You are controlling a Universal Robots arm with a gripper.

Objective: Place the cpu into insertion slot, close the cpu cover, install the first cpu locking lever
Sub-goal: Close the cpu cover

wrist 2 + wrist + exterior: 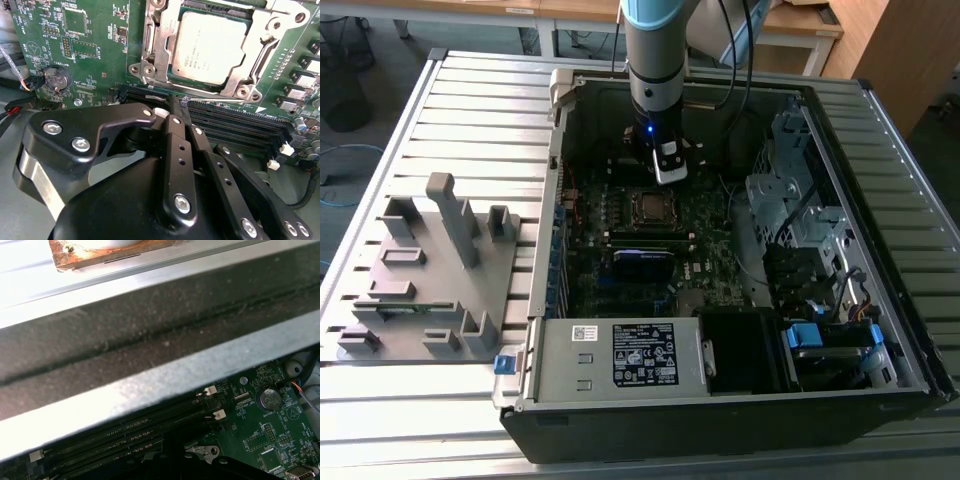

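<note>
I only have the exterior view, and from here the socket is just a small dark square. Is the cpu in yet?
Observer: Yes. In the second wrist view the cpu sits in the insertion slot, silver top up.
Operator: And the cover, is it down?
Observer: The cpu cover lies flat, and its window frames the cpu.
Operator: Where exactly is the gripper?
Observer: The gripper has its fingers together, with the tip at the memory slots, right beside the cpu cover's edge.
</note>
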